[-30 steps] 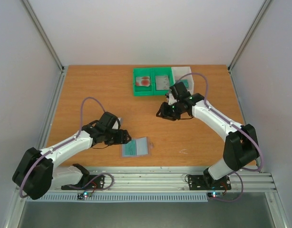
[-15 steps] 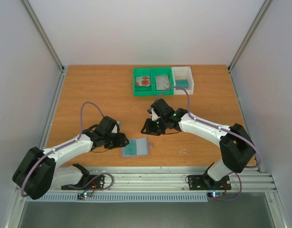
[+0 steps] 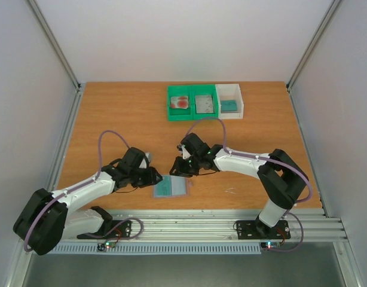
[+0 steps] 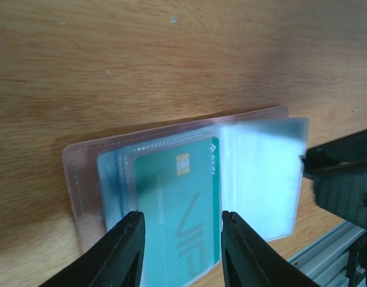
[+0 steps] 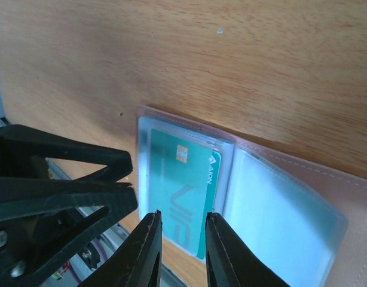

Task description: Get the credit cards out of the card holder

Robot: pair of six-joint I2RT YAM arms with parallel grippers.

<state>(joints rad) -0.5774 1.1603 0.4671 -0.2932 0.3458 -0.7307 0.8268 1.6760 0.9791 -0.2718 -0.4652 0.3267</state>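
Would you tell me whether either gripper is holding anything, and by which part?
Nothing is held: the left gripper and the right gripper stand open over the teal card in the wallet.

Robotics lab test cell is indicated — a wooden bench (image 3: pixel 112 113) is boxed in by plain white panels (image 3: pixel 183 42) on alu. framing (image 3: pixel 55 45), w/ cabled left arm (image 3: pixel 82 186) & right arm (image 3: pixel 246 161) bolted to a slotted rail (image 3: pixel 189 225).
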